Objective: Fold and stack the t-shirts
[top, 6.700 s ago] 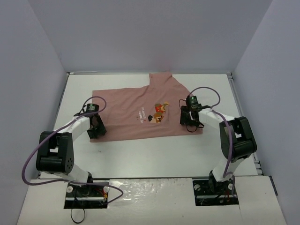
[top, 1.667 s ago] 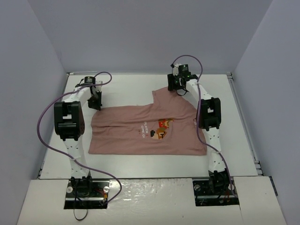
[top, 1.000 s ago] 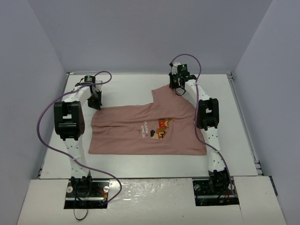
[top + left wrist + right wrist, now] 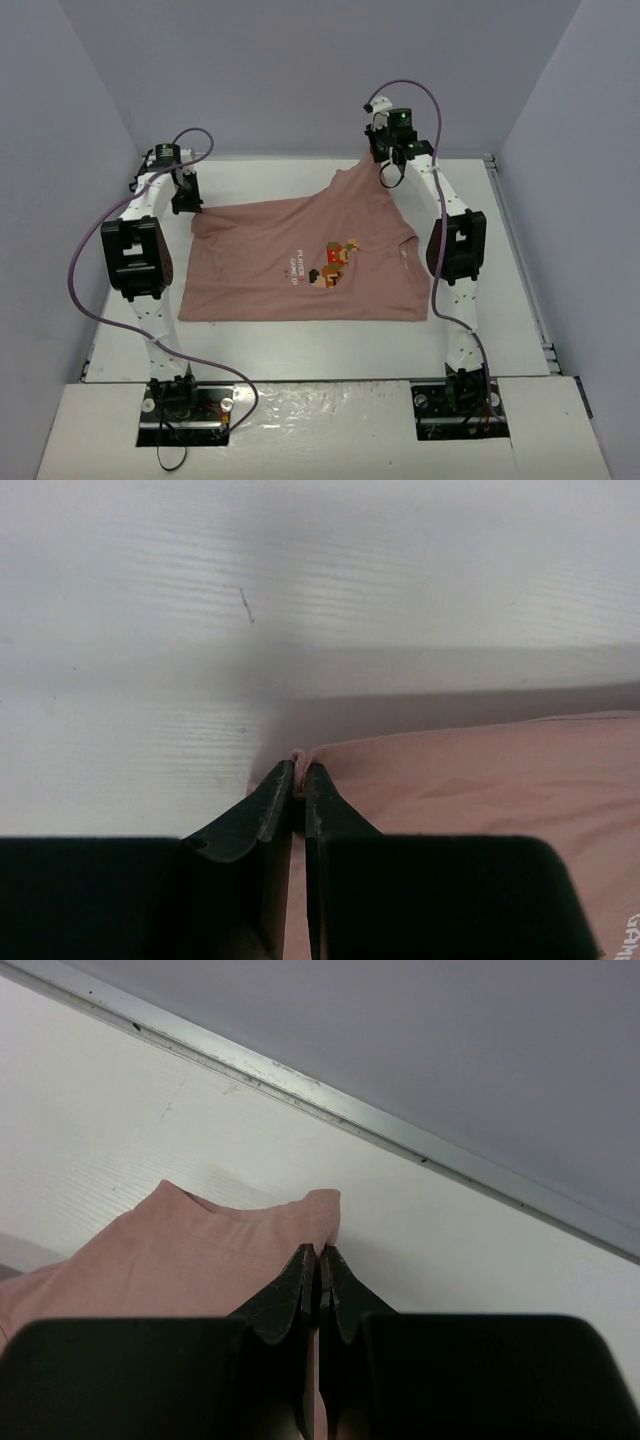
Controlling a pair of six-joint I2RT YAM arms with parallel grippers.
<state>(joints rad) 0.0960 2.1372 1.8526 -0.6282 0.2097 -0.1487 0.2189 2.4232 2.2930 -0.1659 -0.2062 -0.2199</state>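
The dusty-pink t-shirt lies spread on the white table, chest graphic and white lettering facing up. My left gripper is shut on the shirt's far left corner, near the table's far left; in the left wrist view pink cloth shows pinched between the jaws. My right gripper is shut on the shirt's far right corner and holds it raised near the back wall; in the right wrist view the cloth hangs from the jaws.
White table boxed in by grey walls on the left, back and right. A metal rail runs along the back edge close to my right gripper. Purple cables loop off both arms.
Both grippers have moved up and toward the back with the shirt's far corners. The shirt's far edge has lifted and stretched, and the graphic has shifted slightly.
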